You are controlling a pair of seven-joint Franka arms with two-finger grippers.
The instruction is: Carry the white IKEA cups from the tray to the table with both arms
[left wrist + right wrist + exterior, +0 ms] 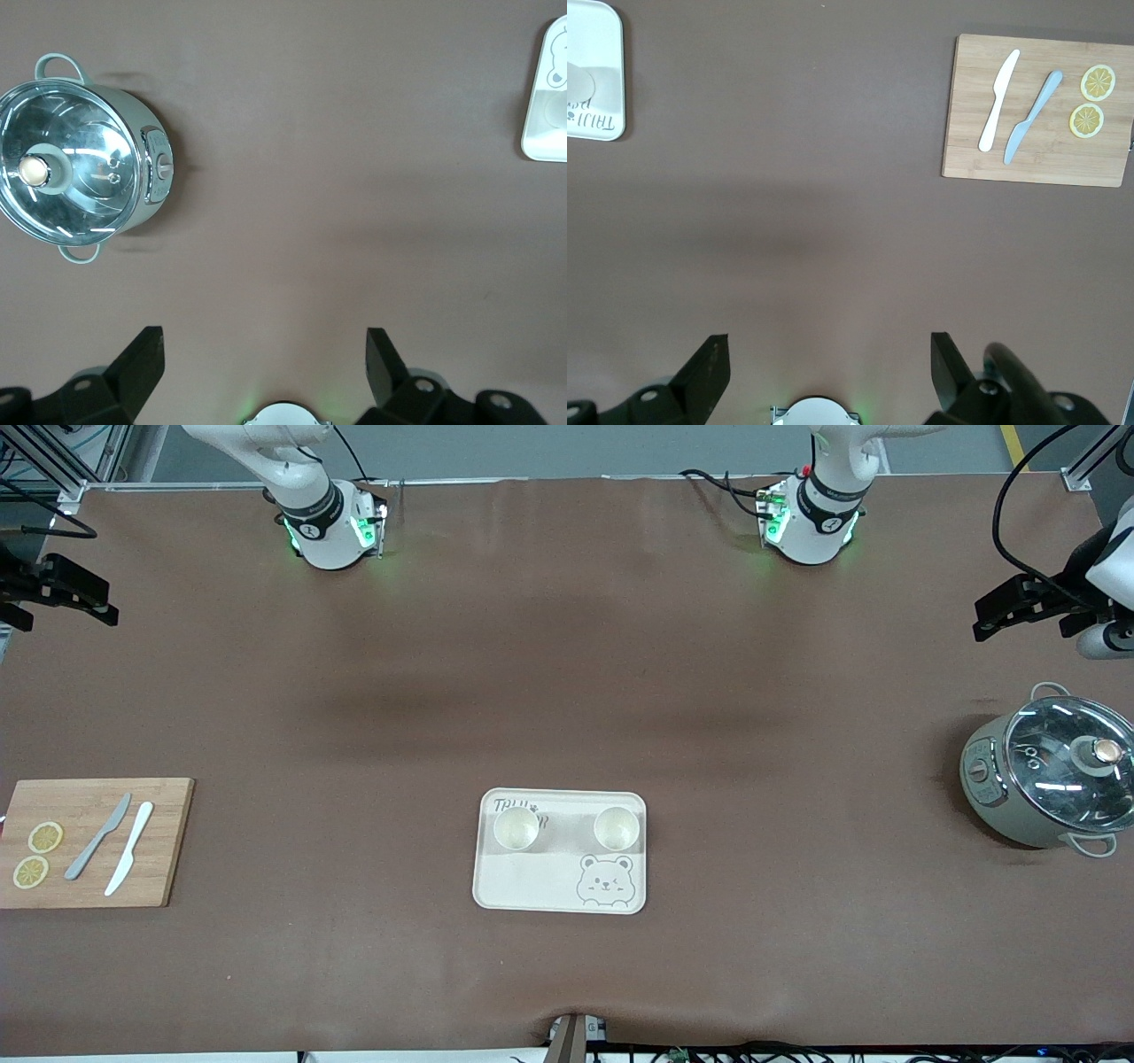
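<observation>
Two white IKEA cups stand upright on a cream bear tray (532, 886), on its half farther from the front camera. One cup (516, 828) is toward the right arm's end, the other cup (617, 828) toward the left arm's end. My left gripper (263, 350) is open and empty, held high over bare table at the left arm's end (983, 622), near the pot. My right gripper (828, 354) is open and empty, held high over bare table at the right arm's end (106, 609). Both are well away from the cups.
A grey-green pot with a glass lid (1050, 775) sits at the left arm's end and shows in the left wrist view (80, 173). A wooden cutting board (168, 841) with two knives and two lemon slices lies at the right arm's end (974, 150). The tray's corner shows in both wrist views.
</observation>
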